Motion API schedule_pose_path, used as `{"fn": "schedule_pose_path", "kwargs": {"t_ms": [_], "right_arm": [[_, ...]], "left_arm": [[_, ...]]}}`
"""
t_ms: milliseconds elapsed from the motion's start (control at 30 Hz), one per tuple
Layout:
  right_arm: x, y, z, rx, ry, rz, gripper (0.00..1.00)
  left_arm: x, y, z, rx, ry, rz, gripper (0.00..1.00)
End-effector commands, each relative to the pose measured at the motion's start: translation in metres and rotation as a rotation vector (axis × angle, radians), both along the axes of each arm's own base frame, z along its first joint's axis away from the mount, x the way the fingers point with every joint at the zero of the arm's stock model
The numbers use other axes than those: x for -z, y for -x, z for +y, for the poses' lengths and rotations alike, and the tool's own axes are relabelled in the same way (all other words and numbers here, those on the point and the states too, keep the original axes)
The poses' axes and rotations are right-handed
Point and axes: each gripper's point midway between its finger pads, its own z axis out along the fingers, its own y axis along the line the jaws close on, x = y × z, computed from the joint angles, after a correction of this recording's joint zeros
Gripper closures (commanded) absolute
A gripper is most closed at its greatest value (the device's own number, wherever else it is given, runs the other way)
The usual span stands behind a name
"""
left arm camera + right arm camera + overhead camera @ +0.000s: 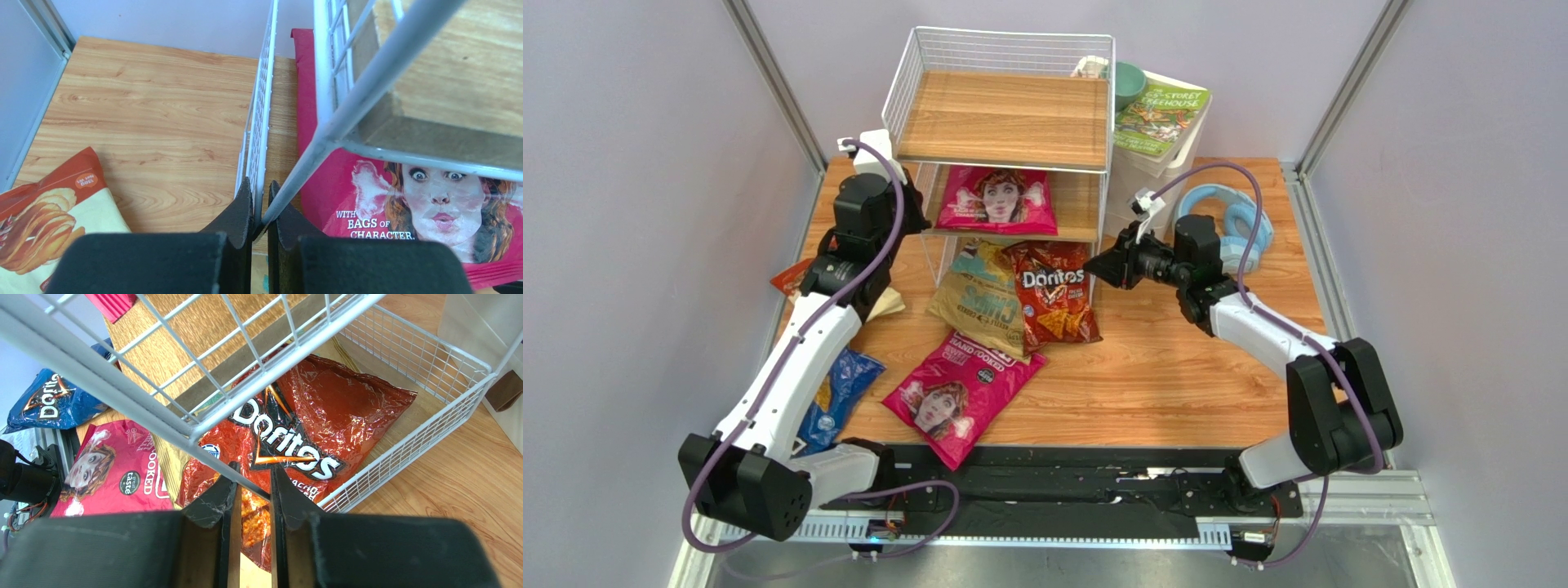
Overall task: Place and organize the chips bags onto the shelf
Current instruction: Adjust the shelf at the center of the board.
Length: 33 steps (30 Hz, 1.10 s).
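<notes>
Left gripper, right gripper each clamp shelf wire. Magenta bag lies on middle tier, red Doritos and gold bags at bottom; rest unshelved, lower left.

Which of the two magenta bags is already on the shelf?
The far magenta bag, lying inside the shelf under its top tier; the near magenta bag lies on the table.

Pale lavender-grey walls close in on three sides of a light wood-grain counter, with silver metal posts running up the back corners. A white plastic drawer unit stands by the rear wall. A slotted metal rail edges the counter's near side. The light is soft and even.
</notes>
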Motion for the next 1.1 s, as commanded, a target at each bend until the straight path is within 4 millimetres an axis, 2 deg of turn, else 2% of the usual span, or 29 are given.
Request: {"fn": "schedule_pose_path", "kwargs": {"t_ms": [0,167,233,333,400,467,500,533,567,633,667,700,800,833,867,900,933,967,1000,1067], "right_arm": [[0.04,0.021,-0.014,0.048,0.013,0.266,1.0],[0.039,0.016,-0.01,0.057,0.005,0.272,1.0],[0.038,0.013,-0.009,0.071,0.001,0.275,0.95],[0.033,0.003,-0.005,0.083,-0.009,0.282,0.9],[0.033,-0.006,-0.003,0.098,-0.016,0.294,0.84],[0.021,-0.02,-0.002,0.128,-0.03,0.28,0.75],[0.026,-0.024,-0.003,0.153,-0.02,0.315,0.68],[0.011,-0.036,-0.002,0.18,-0.03,0.304,0.65],[0.011,-0.044,-0.005,0.222,-0.023,0.319,0.63],[0.014,-0.047,-0.005,0.24,0.002,0.384,0.57],[-0.001,-0.055,-0.005,0.253,0.0,0.367,0.55],[0.004,-0.05,-0.01,0.274,0.035,0.422,0.54],[-0.001,-0.041,-0.023,0.323,0.082,0.432,0.51],[-0.015,-0.033,-0.029,0.335,0.073,0.398,0.5],[-0.018,-0.028,-0.036,0.367,0.082,0.383,0.49],[-0.006,-0.016,-0.043,0.386,0.1,0.405,0.47],[-0.021,-0.008,-0.05,0.404,0.081,0.369,0.45],[-0.021,-0.002,-0.054,0.422,0.08,0.367,0.42],[-0.005,0.009,-0.058,0.427,0.095,0.401,0.4],[0.0,0.024,-0.058,0.414,0.072,0.438,0.38]], "left_arm": [[-0.023,0.013,0.007,-0.084,0.217,-0.058,1.0],[-0.02,0.043,0.019,-0.112,0.213,-0.058,1.0],[-0.016,0.05,0.026,-0.143,0.214,-0.053,1.0],[-0.021,0.065,0.035,-0.167,0.21,-0.068,1.0],[-0.022,0.067,0.036,-0.171,0.204,-0.063,1.0],[-0.023,0.066,0.036,-0.174,0.195,-0.046,1.0],[-0.022,0.065,0.037,-0.18,0.193,-0.037,1.0],[-0.022,0.063,0.036,-0.182,0.194,-0.023,1.0],[-0.023,0.062,0.035,-0.181,0.199,-0.018,1.0],[-0.024,0.06,0.031,-0.174,0.226,-0.013,1.0],[-0.019,0.056,0.029,-0.175,0.23,0.003,1.0],[-0.019,0.055,0.027,-0.168,0.239,0.006,1.0],[-0.011,0.05,0.023,-0.169,0.257,0.037,1.0],[-0.009,0.049,0.022,-0.169,0.257,0.043,1.0],[-0.009,0.048,0.022,-0.166,0.258,0.045,1.0],[-0.009,0.049,0.022,-0.167,0.258,0.047,1.0],[-0.007,0.049,0.022,-0.167,0.255,0.051,1.0],[-0.008,0.05,0.022,-0.167,0.257,0.049,1.0],[-0.004,0.05,0.022,-0.165,0.255,0.057,1.0],[-0.002,0.05,0.02,-0.159,0.255,0.063,1.0]]}}
